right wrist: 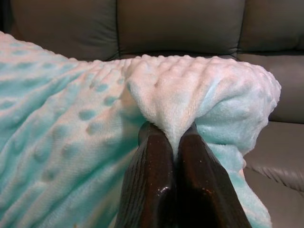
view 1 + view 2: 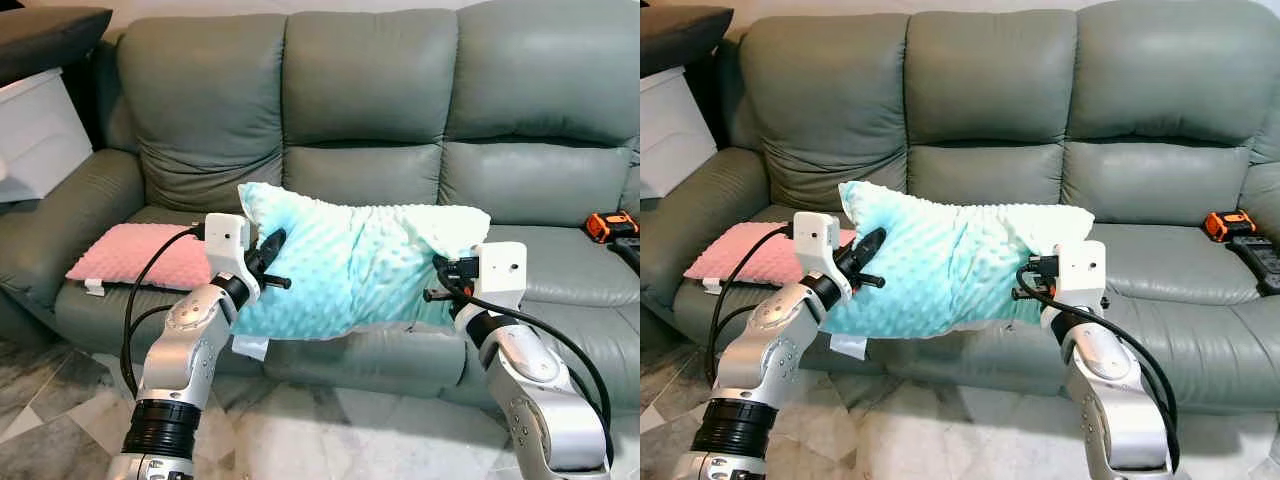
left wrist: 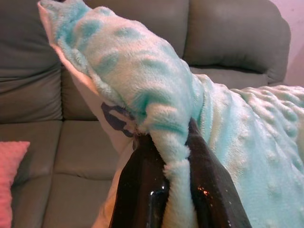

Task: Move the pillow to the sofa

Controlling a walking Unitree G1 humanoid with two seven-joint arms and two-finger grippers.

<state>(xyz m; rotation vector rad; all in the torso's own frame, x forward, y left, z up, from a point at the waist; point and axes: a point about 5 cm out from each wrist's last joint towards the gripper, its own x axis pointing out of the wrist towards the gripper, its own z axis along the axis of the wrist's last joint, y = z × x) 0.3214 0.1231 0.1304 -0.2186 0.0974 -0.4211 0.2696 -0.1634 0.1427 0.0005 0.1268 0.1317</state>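
1. Pillow hangs between our pincers above the sofa middle seat's front edge.
2. Our left pincer at nine o'clock and right pincer at three o'clock each clamp a fold of fabric.
3. We judge the carry nearly done; next we move toward twelve o'clock, lower, then release beside the pink cushion.

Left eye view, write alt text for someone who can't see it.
A robot holds a dimpled turquoise pillow above the front edge of a grey-green sofa, its left pincer and right pincer each clamped on one end. A pink pillow lies on the left seat and an orange tool on the right.
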